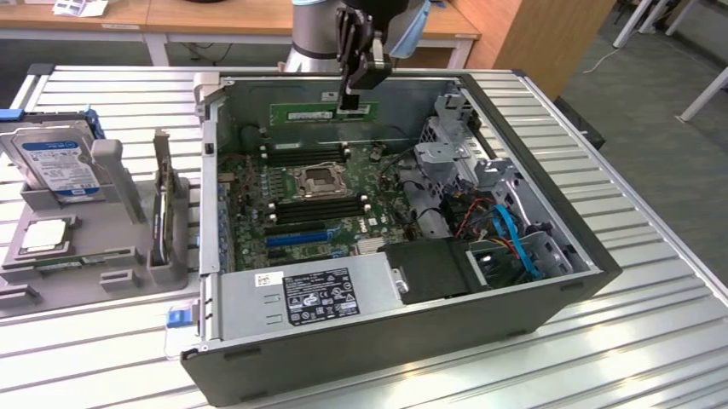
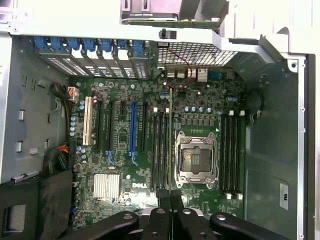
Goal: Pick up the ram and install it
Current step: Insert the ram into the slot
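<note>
The pincer (image 1: pixel 355 100) grips the ram (image 1: pixel 324 113) edge-on above the open computer case (image 1: pixel 546 230). Any tilt or misalignment with a memory slot (image 2: pixel 162 150) could jam the stick or stress the motherboard (image 2: pixel 130 145).

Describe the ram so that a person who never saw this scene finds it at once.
Find the open computer case on the metal table. Above its far wall hangs the gripper, holding the ram: a long, thin green stick with a white sticker, unlike the upright silver hard drive outside.

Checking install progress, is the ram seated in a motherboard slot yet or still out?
Out. The ram hangs level in the shut tool, above the open case; in the wrist view it sits edge-on over the memory slots.
</note>
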{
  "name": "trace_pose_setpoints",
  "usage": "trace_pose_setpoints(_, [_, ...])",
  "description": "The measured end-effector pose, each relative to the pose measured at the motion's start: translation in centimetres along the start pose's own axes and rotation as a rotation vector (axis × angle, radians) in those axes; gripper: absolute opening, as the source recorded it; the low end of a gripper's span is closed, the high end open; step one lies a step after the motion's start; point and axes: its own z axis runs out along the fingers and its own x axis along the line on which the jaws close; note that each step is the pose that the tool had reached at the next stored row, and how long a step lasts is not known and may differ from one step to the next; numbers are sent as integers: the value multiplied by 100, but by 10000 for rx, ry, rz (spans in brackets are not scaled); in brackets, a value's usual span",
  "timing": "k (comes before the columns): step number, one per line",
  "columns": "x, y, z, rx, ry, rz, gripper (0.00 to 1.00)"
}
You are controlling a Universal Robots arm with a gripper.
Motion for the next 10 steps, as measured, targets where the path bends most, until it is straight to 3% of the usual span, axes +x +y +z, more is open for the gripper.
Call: trace_pose_setpoints(10, [1,-4,67,0,0,1,12])
